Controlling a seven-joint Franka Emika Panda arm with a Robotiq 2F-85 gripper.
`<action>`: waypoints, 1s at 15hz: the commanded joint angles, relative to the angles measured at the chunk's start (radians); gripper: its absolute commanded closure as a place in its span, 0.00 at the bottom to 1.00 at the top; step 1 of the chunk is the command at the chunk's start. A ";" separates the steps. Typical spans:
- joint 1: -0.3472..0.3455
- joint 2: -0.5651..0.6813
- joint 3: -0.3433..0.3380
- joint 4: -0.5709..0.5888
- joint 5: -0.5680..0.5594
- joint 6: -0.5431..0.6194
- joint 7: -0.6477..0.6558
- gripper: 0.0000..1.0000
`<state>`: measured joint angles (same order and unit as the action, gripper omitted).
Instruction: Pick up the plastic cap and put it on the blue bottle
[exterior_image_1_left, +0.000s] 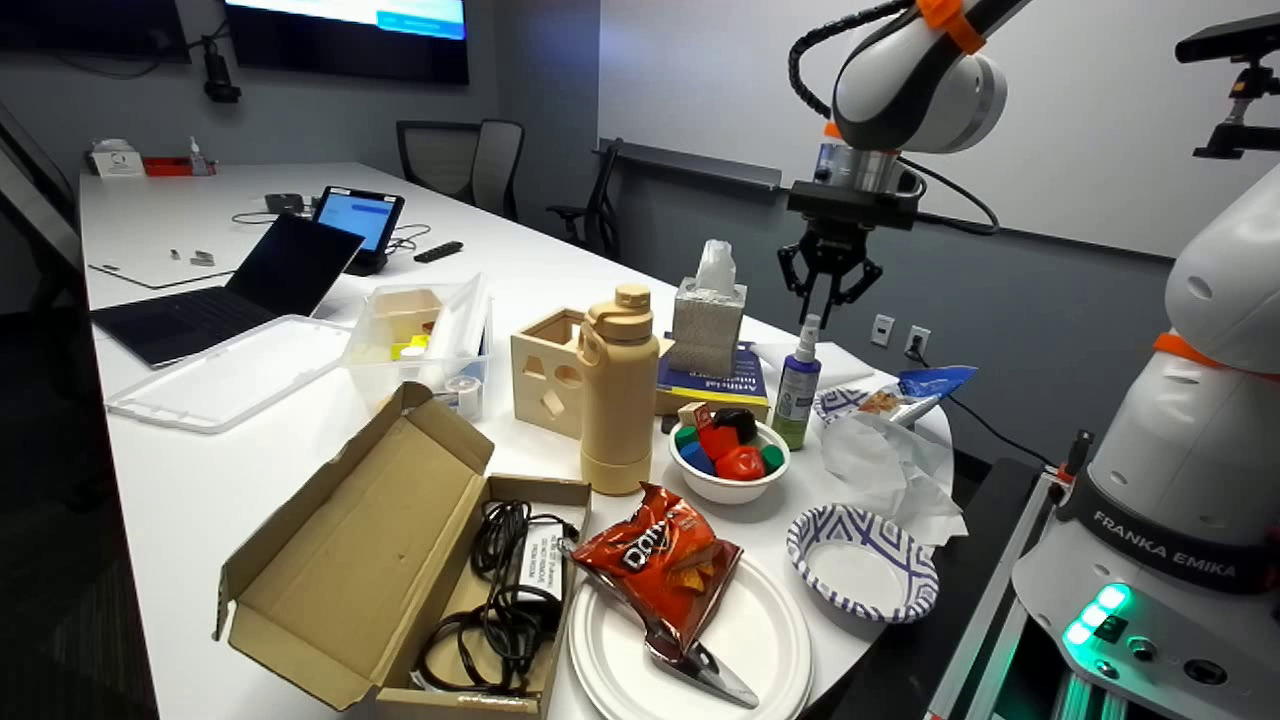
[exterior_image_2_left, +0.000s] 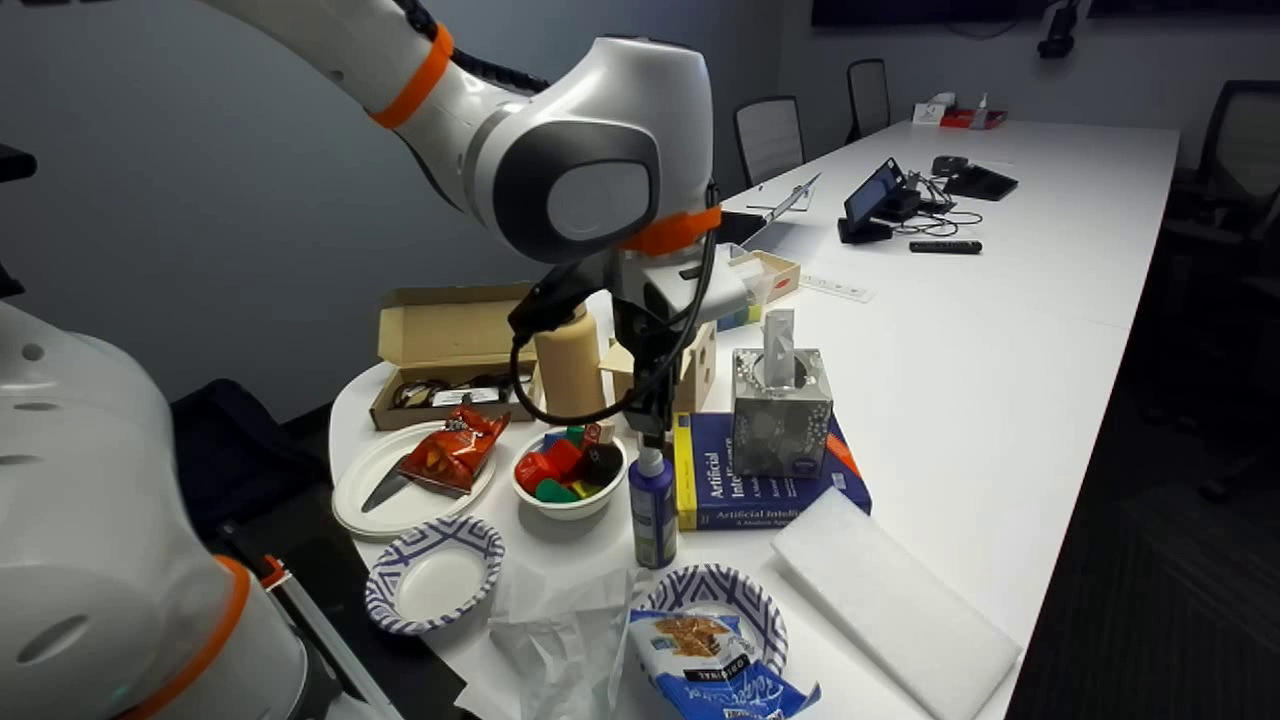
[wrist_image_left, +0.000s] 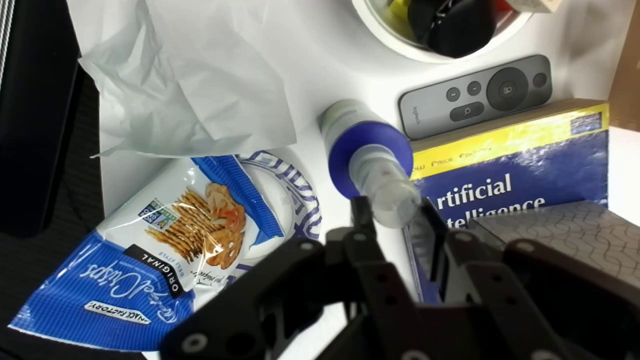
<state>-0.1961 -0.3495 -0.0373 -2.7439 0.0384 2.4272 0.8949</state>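
Paper (wrist_image_left: 200, 85) is lying crumpled at the left of the wrist view, and just beside it a snack bag (wrist_image_left: 165, 250) is resting partly over a patterned bowl (wrist_image_left: 305, 200).

Toward the middle, the gripper (wrist_image_left: 398, 216) is hanging directly over the blue bottle (exterior_image_1_left: 797, 397), which both exterior views are showing upright on the white table (exterior_image_2_left: 960, 340). The clear plastic cap (wrist_image_left: 391, 191) is sitting, as far as I am judging, on the bottle's top and in line with it. The jaws are standing apart, one on each side of the cap; whether they are pressing on it or leaving a slight gap, the pictures are not revealing.

Going by this, the picking-up and the carrying are probably counting as done, and the placing is looking nearly finished. What is remaining, I am guessing, is pressing the cap home if it is sitting loose, then letting go and lifting clear; how far down it is sitting is not showing plainly.

Farther right, a grey remote (wrist_image_left: 477, 97) is lying beside a thick book (wrist_image_left: 480, 182), and a tissue box (wrist_image_left: 565, 235) is resting on that book, so a straight upward exit is looking safest.
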 joint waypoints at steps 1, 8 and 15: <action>-0.002 0.025 -0.005 0.001 0.023 0.033 -0.025 0.94; -0.001 0.033 -0.008 0.001 0.024 0.044 -0.026 0.44; -0.001 -0.035 -0.012 0.005 0.021 -0.022 -0.039 0.00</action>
<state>-0.1961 -0.3265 -0.0464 -2.7411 0.0385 2.4519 0.8853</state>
